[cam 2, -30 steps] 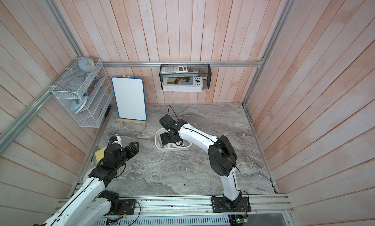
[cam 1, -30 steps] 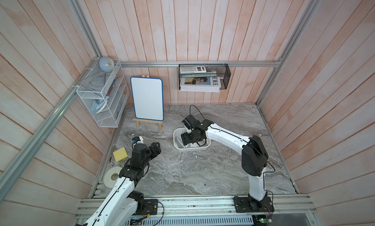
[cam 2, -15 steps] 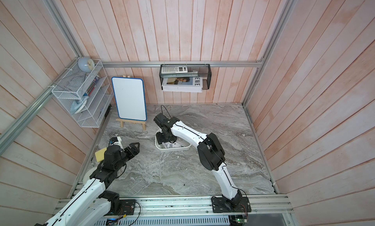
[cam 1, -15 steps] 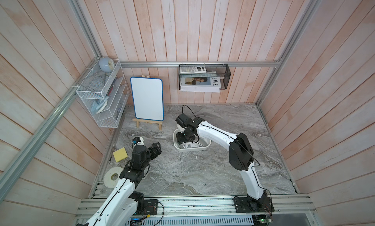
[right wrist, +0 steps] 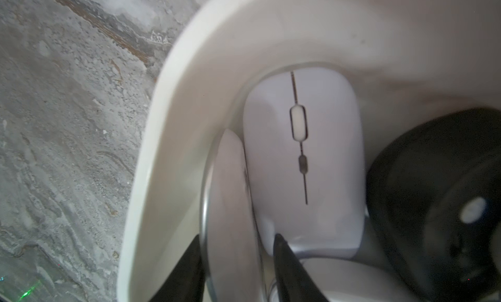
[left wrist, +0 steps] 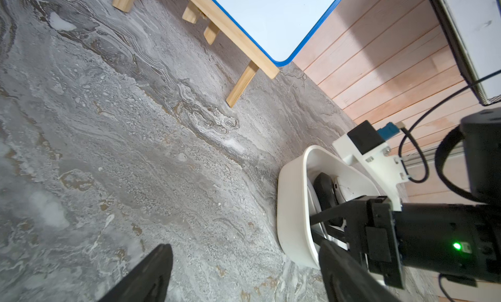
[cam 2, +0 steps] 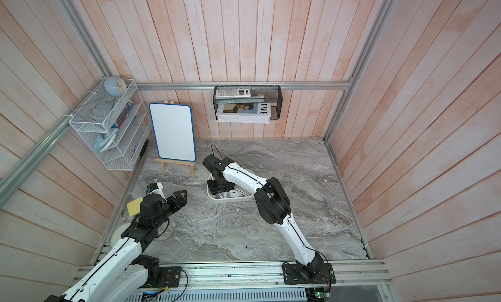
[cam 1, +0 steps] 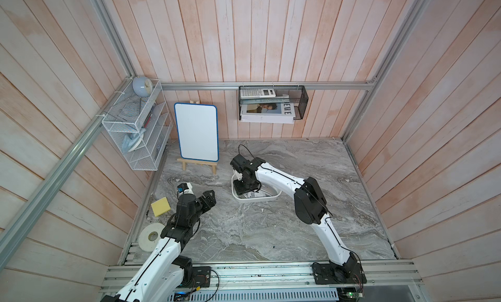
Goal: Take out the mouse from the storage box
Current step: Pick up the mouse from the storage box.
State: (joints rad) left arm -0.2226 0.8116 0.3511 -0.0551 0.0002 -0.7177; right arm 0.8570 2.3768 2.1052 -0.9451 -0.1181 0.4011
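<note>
The white storage box (cam 1: pixel 271 199) (cam 2: pixel 233 199) sits mid-table, and my right gripper (cam 1: pixel 245 188) reaches down into its left end. In the right wrist view a pale mouse (right wrist: pixel 233 205) stands on edge against the box wall (right wrist: pixel 162 151), between my right gripper's (right wrist: pixel 238 238) two fingers. One finger lies against its silver rim and a thin gap shows at the other tip. A flat white mouse (right wrist: pixel 320 151) and a black mouse (right wrist: pixel 433 192) lie beside it. My left gripper (cam 1: pixel 207 200) (left wrist: pixel 245 249) hovers open and empty left of the box (left wrist: pixel 292 205).
A whiteboard on a wooden easel (cam 1: pixel 196 135) stands behind the box. A yellow sponge (cam 1: pixel 160 208) and a tape roll (cam 1: pixel 150 236) lie by the left edge. A white wire rack (cam 1: pixel 138 129) and a black mesh basket (cam 1: pixel 272 102) hang on the walls.
My right gripper has shifted left inside the box, and its jaws have narrowed around the mouse standing on edge. The left arm has barely moved.
</note>
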